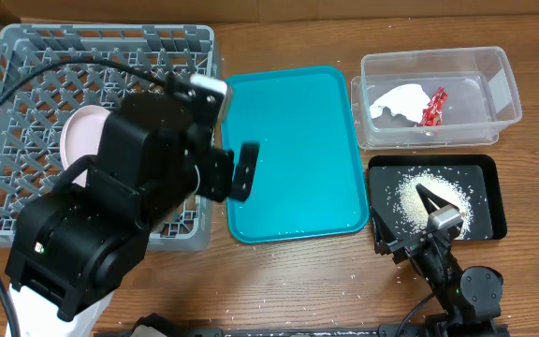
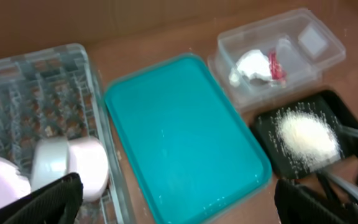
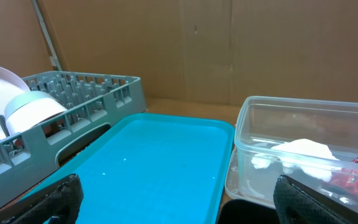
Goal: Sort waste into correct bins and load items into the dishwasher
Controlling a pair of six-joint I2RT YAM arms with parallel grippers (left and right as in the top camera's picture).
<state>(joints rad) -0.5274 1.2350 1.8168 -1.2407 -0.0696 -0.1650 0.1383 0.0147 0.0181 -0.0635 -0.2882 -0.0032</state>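
The grey dish rack [image 1: 26, 56] at the left holds a pale pink plate [image 1: 80, 136] and a white bowl [image 2: 73, 168]. My left gripper [image 1: 232, 173] is open and empty at the rack's right edge, over the teal tray's left side; its fingers frame the left wrist view [image 2: 179, 205]. The clear tub [image 1: 503, 84] holds the white napkin [image 1: 396, 101] and the red wrapper [image 1: 432, 108]. The black tray [image 1: 485, 178] holds the rice heap [image 1: 452, 192]. My right gripper [image 1: 402, 217] is open and empty at the black tray's near-left corner. The metal bowl and chopsticks are not visible.
The empty teal serving tray [image 1: 298, 159] lies between the rack and the bins, with a few stray rice grains on it. Loose grains are scattered on the wooden table near its front edge. My left arm covers much of the rack. A cardboard wall [image 3: 229, 43] stands behind.
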